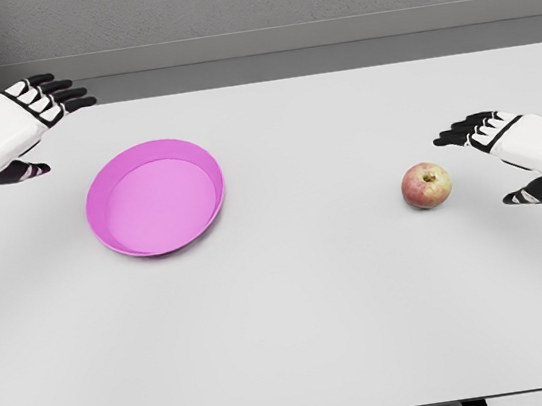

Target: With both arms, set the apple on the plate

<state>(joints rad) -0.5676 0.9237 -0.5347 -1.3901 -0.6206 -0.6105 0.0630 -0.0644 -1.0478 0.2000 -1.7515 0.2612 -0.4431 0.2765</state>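
A red and yellow apple [426, 185] sits on the white table, right of the middle. A pink plate [116, 232] lies left of the middle, well apart from the apple. My right hand [492, 158] hovers just right of the apple with its fingers spread, a small gap between them and the fruit. My left hand [43, 124] is up at the far left, above and left of the plate, fingers also spread and holding nothing.
The white table [309, 329] fills most of the view, its far edge against a grey wall and its front edge near the bottom of the picture. Nothing else stands on it.
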